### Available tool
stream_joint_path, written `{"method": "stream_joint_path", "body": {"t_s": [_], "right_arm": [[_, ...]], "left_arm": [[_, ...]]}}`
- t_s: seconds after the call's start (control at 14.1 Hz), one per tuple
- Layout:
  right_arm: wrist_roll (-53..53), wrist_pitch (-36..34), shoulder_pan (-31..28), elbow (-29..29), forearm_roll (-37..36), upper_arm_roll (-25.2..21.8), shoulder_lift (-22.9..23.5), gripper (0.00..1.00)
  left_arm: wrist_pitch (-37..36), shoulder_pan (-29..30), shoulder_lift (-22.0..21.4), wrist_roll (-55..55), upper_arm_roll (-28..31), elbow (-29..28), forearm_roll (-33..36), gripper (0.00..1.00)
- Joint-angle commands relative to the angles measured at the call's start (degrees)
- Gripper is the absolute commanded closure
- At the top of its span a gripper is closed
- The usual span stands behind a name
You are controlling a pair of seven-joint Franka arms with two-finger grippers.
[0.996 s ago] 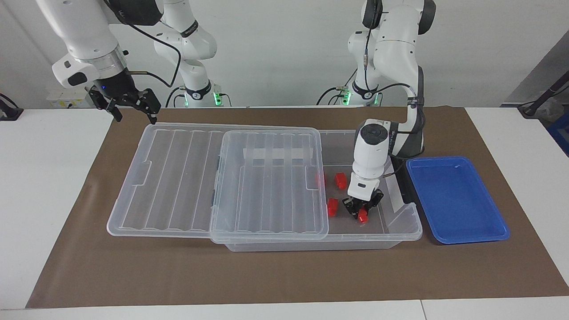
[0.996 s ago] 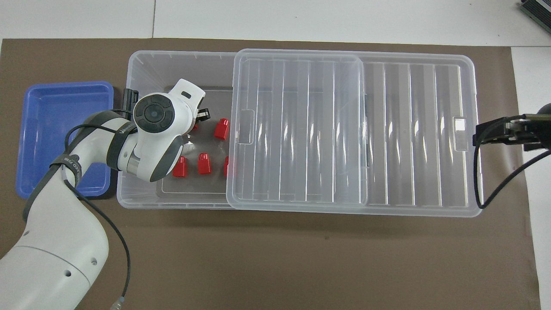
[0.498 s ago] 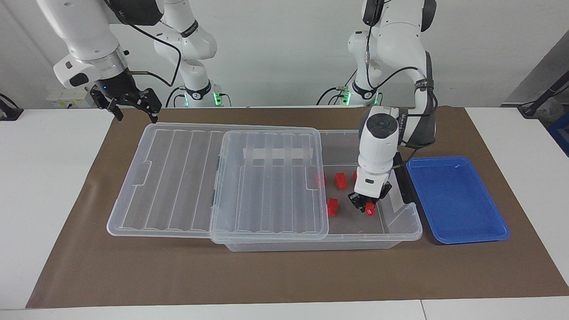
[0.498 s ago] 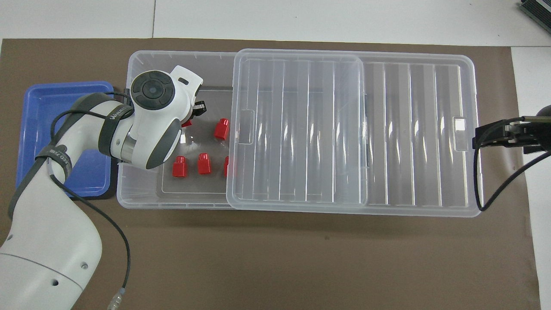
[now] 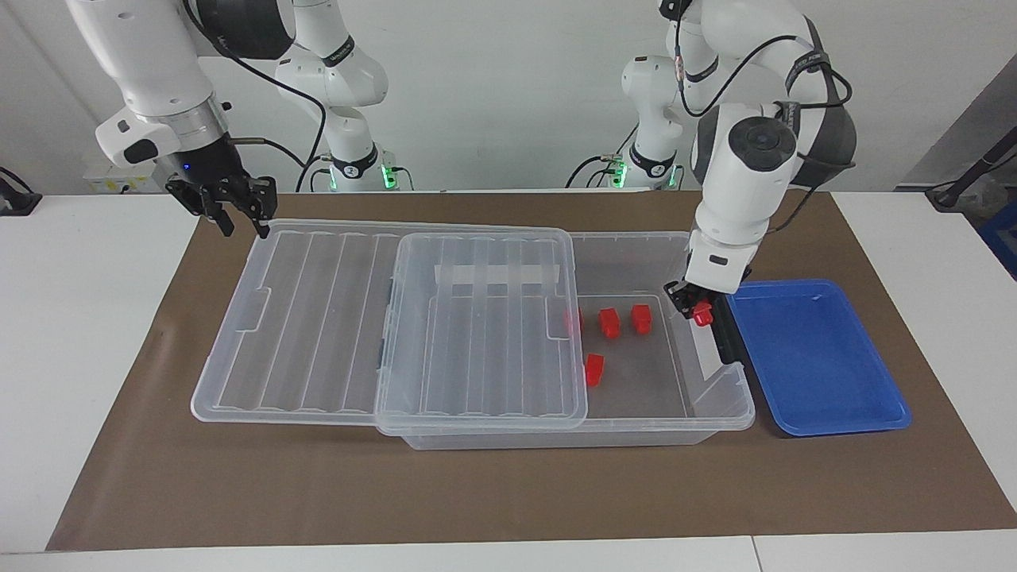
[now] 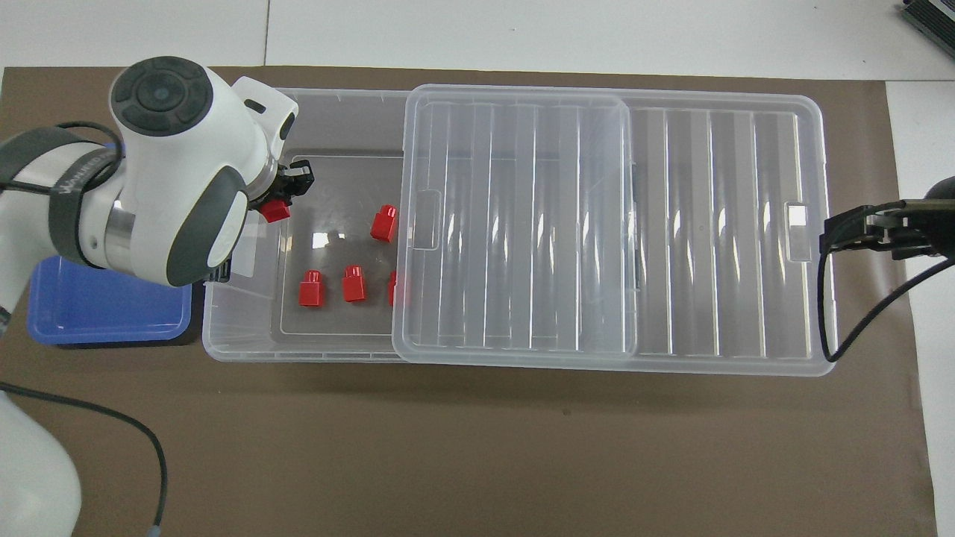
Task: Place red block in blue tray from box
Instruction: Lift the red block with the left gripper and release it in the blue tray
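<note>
My left gripper point(image 5: 697, 308) is shut on a red block point(image 5: 701, 315) and holds it in the air over the end of the box point(image 5: 719, 401) next to the blue tray point(image 5: 818, 357). In the overhead view the left gripper point(image 6: 283, 195) and its red block point(image 6: 275, 211) show over the box's point(image 6: 246, 339) open end, and the arm covers most of the blue tray point(image 6: 112, 313). Several more red blocks point(image 5: 609, 322) lie on the box floor, one partly under the lid. My right gripper point(image 5: 240, 214) is open and empty, over the mat by the lid's end.
The ribbed clear lid point(image 5: 477, 326) is slid toward the right arm's end and overhangs the box there; it also shows in the overhead view point(image 6: 612, 224). The box's black handle point(image 5: 725, 342) sits between box and tray. A brown mat point(image 5: 508, 485) covers the table.
My left gripper has risen from the box floor with the red block and moved toward the blue tray's end. My right gripper has dropped slightly and turned by the lid's corner.
</note>
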Motion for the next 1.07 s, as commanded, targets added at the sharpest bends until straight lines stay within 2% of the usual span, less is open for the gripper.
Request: {"method": "stream_joint_path", "body": {"t_s": [0.0,0.14,0.28,0.5,0.57,0.78,0.85,1.0], "right_arm": [[-2.0,5.18,-0.52,-5.82,0.23,-2.61,-2.42,1.0],[-2.1,9.3,-0.87,-7.75,0.23,-3.85,-1.72,1.0],[-2.36,13.26,-1.05,-8.99,0.23,-5.26,-0.24,1.0],[-5.08,17.74,-1.22,-8.99,0.23,-7.02,3.11,1.0],[-5.52,18.8,-1.4,-8.9,0.23,-7.11,4.42,1.0],[-5.96,21.0,-1.93,-8.55,0.32,-7.11,7.5,1.0],[-5.96,21.88,-1.93,-8.47,0.32,-7.11,8.38,1.0],[-5.96,22.5,-1.75,-8.46,0.41,-6.93,9.27,1.0]], "left_arm": [[-5.3,4.11,-2.23,7.25,-0.38,0.95,-1.52,1.0],[-7.51,8.41,-4.95,18.73,-0.03,0.77,-2.05,1.0],[-7.43,13.59,-5.67,29.29,-0.03,0.34,-2.14,1.0],[-4.8,18.79,-6.37,36.79,-0.12,-1.85,-2.14,1.0],[-1.83,20.72,-7.41,38.03,-0.12,-4.47,-2.23,1.0],[13.97,23.8,-11.02,43.38,0.23,-17.91,-3.11,1.0],[17.85,24.16,-11.03,44.1,0.23,-20.21,-3.11,1.0],[20.95,25.65,-10.07,44.54,0.23,-21.11,-3.11,1.0]]}}
